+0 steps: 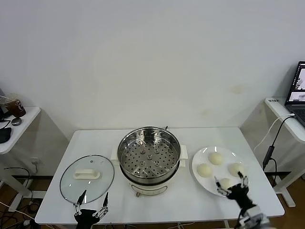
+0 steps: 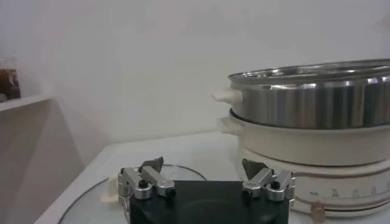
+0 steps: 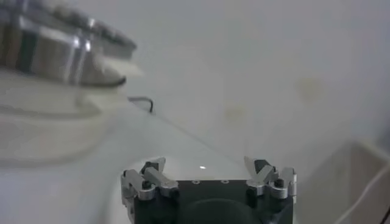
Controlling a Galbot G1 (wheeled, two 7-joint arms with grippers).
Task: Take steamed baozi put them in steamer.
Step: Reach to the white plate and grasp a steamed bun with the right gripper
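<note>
The steel steamer (image 1: 149, 160) stands mid-table with its perforated tray bare; it also shows in the left wrist view (image 2: 317, 103) and the right wrist view (image 3: 55, 42). Four cream-white baozi lie on the white plate (image 1: 228, 152) to its right: one far (image 1: 215, 158), one left (image 1: 204, 170), one right (image 1: 236, 169) and one near (image 1: 224, 182). My right gripper (image 1: 231, 182) is open and empty, its fingers either side of the near baozi; it shows open in its wrist view (image 3: 207, 167), where the baozi are hidden. My left gripper (image 1: 91, 199) is open and empty at the table's front edge, also seen in its wrist view (image 2: 204, 167).
A round glass lid (image 1: 87, 179) with a white handle lies left of the steamer, just beyond the left gripper, and shows in the left wrist view (image 2: 91, 201). A side table (image 1: 19, 121) stands at the left. A laptop (image 1: 298, 93) and a cable are at the right.
</note>
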